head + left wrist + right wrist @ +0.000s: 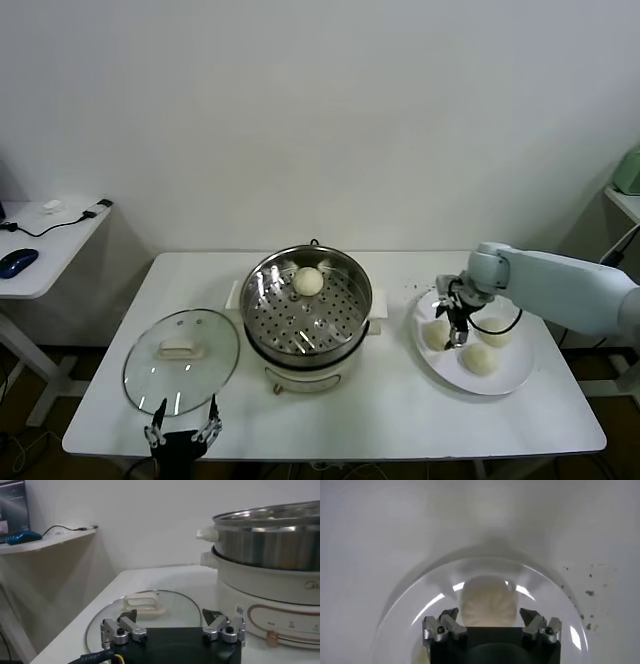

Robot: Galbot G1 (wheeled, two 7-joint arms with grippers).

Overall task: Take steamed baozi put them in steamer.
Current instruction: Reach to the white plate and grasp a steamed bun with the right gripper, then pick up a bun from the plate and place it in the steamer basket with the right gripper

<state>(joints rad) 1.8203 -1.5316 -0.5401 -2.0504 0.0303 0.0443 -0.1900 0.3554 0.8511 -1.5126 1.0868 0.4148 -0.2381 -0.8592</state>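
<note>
While the right arm works at the plate, the left waits.
Right gripper (pixel 452 333): over the white plate (pixel 515 378), right of the steamer (pixel 307 310), jaws astride one steamed baozi (pixel 487 601), not yet touching it.
Other baozi: two on the plate, one inside the steamer.
Left gripper (pixel 182 432): jaws wide, holding nothing, at the desk (pixel 400 420) edge beside the glass lid (pixel 181 360).

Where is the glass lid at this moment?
In the head view, the glass lid lies flat on the white table, on the robot's left side, just beside the steamer, with the open left gripper close to its near edge.
</note>
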